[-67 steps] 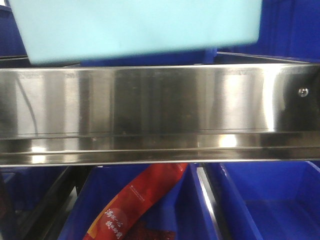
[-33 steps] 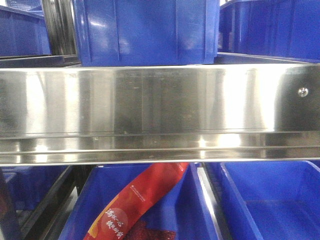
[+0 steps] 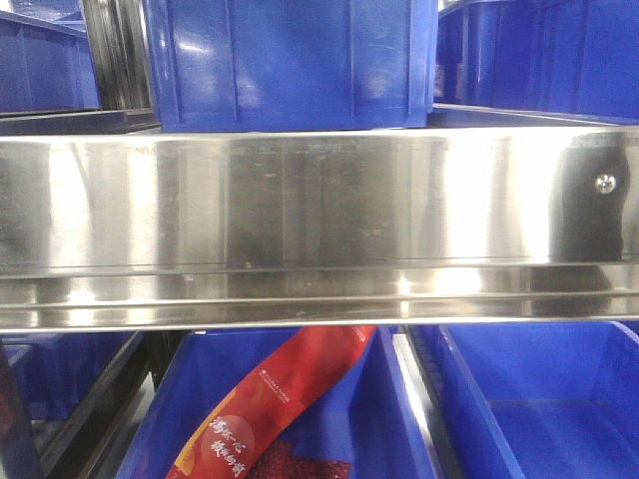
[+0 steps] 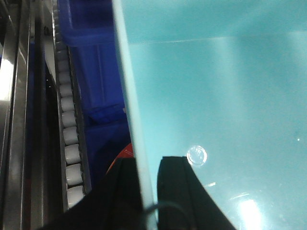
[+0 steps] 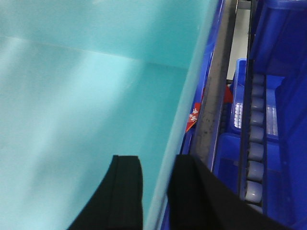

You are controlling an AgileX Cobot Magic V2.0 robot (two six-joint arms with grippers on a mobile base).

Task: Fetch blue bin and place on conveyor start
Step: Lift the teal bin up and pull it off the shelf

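Note:
The blue bin is a light turquoise tub that fills both wrist views; it also shows in the right wrist view. My left gripper is shut on the bin's left wall, one black finger outside and one inside. My right gripper is shut on the bin's right wall the same way. The bin is out of the front view. The conveyor start is out of view.
A shiny steel shelf rail spans the front view. Dark blue ribbed bins stand above it and more below, one holding a red packet. Roller tracks run beside the tub.
Two seconds ago the turquoise bin showed at the top of the front view; it has since left that view upward, uncovering the dark blue bin behind it.

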